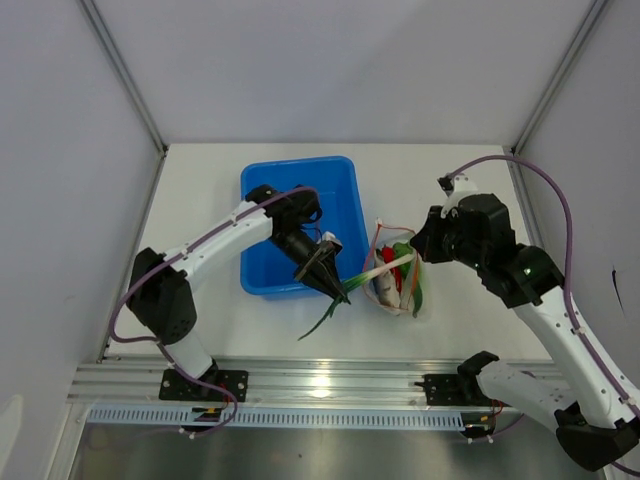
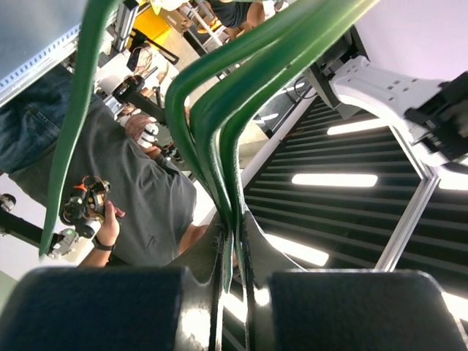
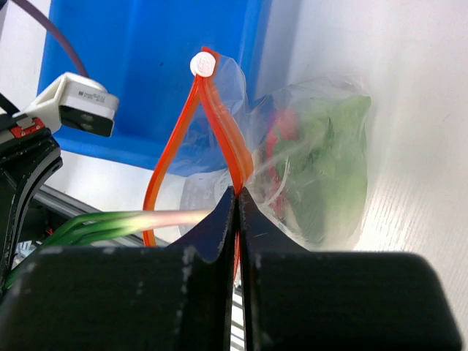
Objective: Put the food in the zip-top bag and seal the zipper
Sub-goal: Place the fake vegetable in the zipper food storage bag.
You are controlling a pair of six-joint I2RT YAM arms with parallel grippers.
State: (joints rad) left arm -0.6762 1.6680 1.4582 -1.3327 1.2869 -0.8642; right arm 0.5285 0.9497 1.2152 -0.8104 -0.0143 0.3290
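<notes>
The clear zip-top bag point(image 1: 396, 283) lies right of the blue bin and holds the pale green cabbage point(image 3: 329, 157) and a red chili point(image 3: 281, 124). My right gripper point(image 1: 421, 246) is shut on the bag's orange-red zipper strip point(image 3: 219, 124) and holds the mouth open as a loop; in the right wrist view the gripper point(image 3: 238, 196) pinches one side of the strip. My left gripper point(image 1: 336, 287) is shut on the dark green leaves point(image 2: 219, 110) of the whitish stalk point(image 1: 385, 266). The stalk's white end point(image 3: 175, 218) reaches into the bag's mouth. In the left wrist view the gripper point(image 2: 234, 245) clamps the leaves.
The blue plastic bin point(image 1: 262, 255) stands left of the bag, under my left arm. One loose green leaf point(image 1: 320, 322) hangs toward the table's near edge. The aluminium rail point(image 1: 330, 380) runs along the front. White walls close in the back and sides.
</notes>
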